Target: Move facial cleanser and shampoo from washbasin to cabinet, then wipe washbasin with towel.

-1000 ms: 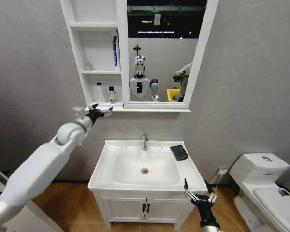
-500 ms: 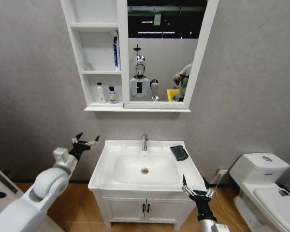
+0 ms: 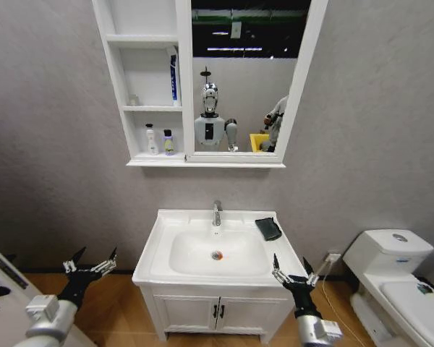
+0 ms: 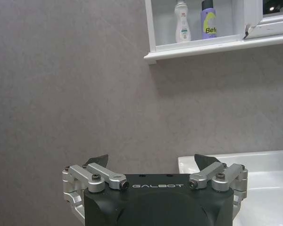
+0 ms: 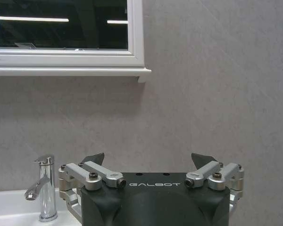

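While both black grippers hang low with jaws spread, the left gripper beside and the right gripper before the white ceramic washbasin, the dark folded towel lies on its rim; two bottles stand in the white cabinet above.

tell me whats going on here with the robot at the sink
Nothing is held right now. The left gripper hangs open, low beside the washbasin, and the right gripper is open at its front right corner. Two small bottles stand in the bottom niche of the cabinet, with a blue tube in the niche above. The dark towel lies folded on the basin's back right rim, untouched, so wiping has not begun.
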{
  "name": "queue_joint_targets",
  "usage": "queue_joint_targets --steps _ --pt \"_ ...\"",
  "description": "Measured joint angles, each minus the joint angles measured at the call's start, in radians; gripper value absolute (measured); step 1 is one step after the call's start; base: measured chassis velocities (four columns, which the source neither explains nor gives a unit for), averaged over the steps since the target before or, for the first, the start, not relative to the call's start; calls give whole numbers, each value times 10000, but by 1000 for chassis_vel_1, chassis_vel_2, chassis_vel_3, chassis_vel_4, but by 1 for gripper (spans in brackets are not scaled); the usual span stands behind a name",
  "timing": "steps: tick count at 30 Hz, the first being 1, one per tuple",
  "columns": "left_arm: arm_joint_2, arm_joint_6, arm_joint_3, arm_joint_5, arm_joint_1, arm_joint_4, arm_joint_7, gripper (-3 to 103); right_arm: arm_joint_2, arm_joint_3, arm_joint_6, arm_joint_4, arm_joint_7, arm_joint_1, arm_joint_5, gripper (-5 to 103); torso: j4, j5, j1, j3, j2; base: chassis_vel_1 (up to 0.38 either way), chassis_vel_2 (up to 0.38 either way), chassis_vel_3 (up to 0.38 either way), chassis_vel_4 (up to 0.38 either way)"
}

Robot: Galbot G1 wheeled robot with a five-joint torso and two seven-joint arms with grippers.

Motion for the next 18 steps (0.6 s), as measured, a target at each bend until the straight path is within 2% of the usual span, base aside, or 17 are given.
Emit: queue_joint_targets --steps 2,3,5,18 --pt "-193 -62 -37 203 102 -81 65 100 -4 38 -42 32 -10 44 25 100 0 0 0 0 0 0 0 0 0" --pt "-1037 -193 40 708 503 -505 241 100 3 136 -158 168 -37 100 76 100 2 0 0 0 0 0 0 0 0" --pt "-1196 -200 161 781 516 -530 245 100 26 137 -160 203 -38 74 72 100 2 0 0 0 0 0 0 0 0" --pt "-1332 -205 500 1052 215 -424 241 100 188 135 -12 276 2 -210 -48 100 0 -2 2 0 0 0 0 0 0"
